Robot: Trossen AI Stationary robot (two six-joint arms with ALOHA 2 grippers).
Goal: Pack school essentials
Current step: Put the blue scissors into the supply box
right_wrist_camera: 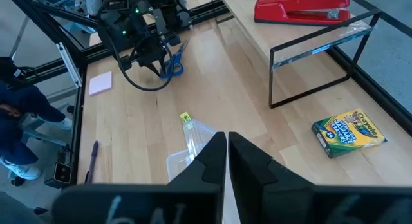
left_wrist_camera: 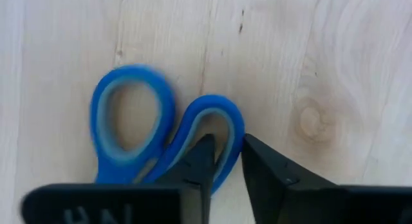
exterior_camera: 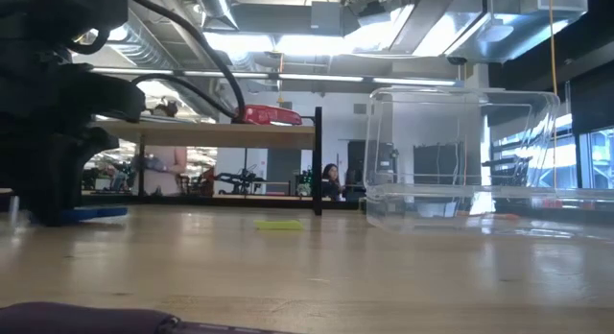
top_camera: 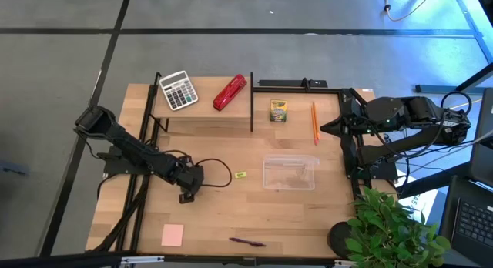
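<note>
The blue-handled scissors [left_wrist_camera: 132,124] lie on the table at its left side, and my left gripper [left_wrist_camera: 226,161] is down on their handles, shut; the blades are hidden under it. My right gripper [right_wrist_camera: 226,150] hangs shut and holding nothing over the table's right side, near the orange pencil [top_camera: 314,122]. The yellow-green crayon box [top_camera: 278,111] lies flat by the shelf's right post. The tiny yellow block [top_camera: 240,175] sits left of the clear container [top_camera: 289,173]. The pink sticky-note pad [top_camera: 172,235] and the dark purple pen [top_camera: 246,241] lie by the near edge. My left gripper has the rim of the scissors' smaller handle loop [left_wrist_camera: 233,130] pinched between its fingers, one finger [left_wrist_camera: 201,161] inside the loop and the other [left_wrist_camera: 261,167] outside it. The fingers come from above, pointing down. The scissors [exterior_camera: 91,214] lie flat on the table.
A low wooden shelf [top_camera: 202,108] at the far left carries the grey-white calculator [top_camera: 178,90] and the red stapler [top_camera: 229,92]. A black cable [top_camera: 219,172] loops beside the left gripper. A potted plant [top_camera: 393,229] stands at the near right corner. People show in the room behind.
</note>
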